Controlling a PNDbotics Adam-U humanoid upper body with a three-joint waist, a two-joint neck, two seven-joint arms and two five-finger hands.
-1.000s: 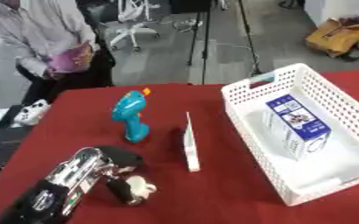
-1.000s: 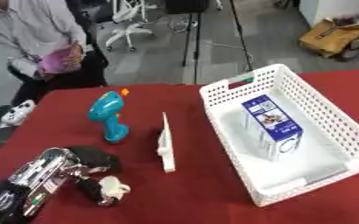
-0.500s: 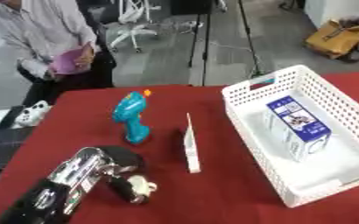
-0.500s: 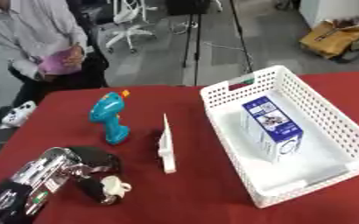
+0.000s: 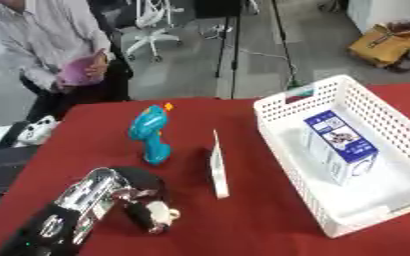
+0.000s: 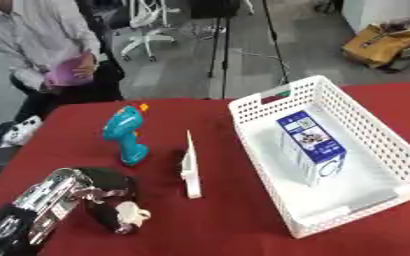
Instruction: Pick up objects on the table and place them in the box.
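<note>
Red cloth covers the table (image 5: 243,220) in the left eye view. At 7 o'clock the left hand (image 5: 125,192) comes in from the lower left corner, its fingers curled over a small white and dark thing (image 5: 159,218) that I cannot make out; whether they grip it I cannot tell. At 10 o'clock from centre a teal toy gun (image 5: 149,134) stands on its grip, and just at its 4 o'clock a thin white card (image 5: 217,166) stands on edge. At 3 o'clock sits the white basket (image 5: 283,125) with a blue and white carton (image 5: 340,145) inside

Right eye view: same layout, shifted left; the right hand does not show
</note>
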